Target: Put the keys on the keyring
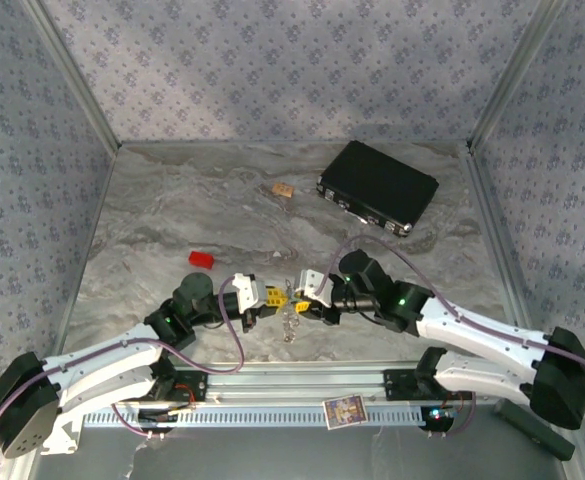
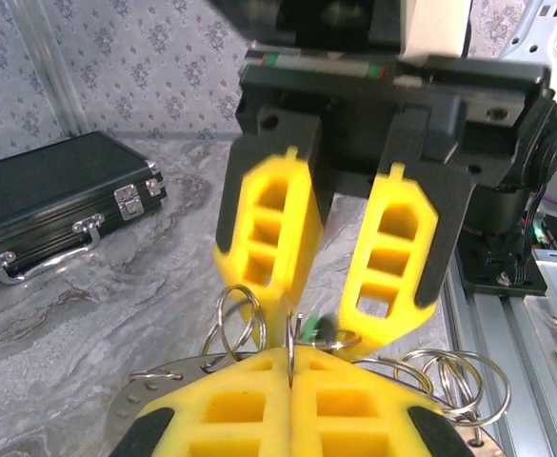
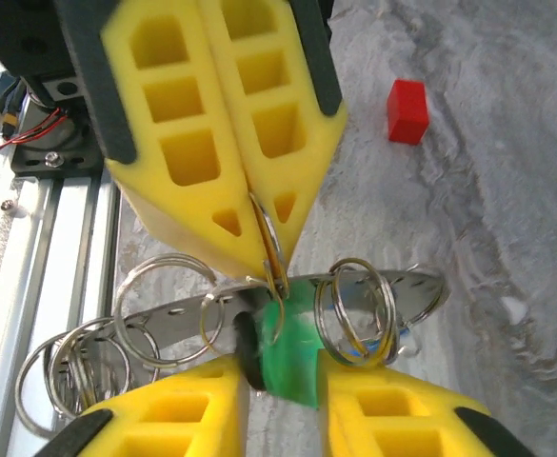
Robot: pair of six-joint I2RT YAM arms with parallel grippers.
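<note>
Keyring [image 3: 178, 319] pinched by left gripper [image 3: 264, 259] (right gripper's [image 2: 326, 319] jaws apart).

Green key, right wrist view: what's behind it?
Behind the green key runs the flat keyring, strung with split rings; the left gripper pinches one of them. The key covers the band's middle, and I can't make out its blade.
</note>
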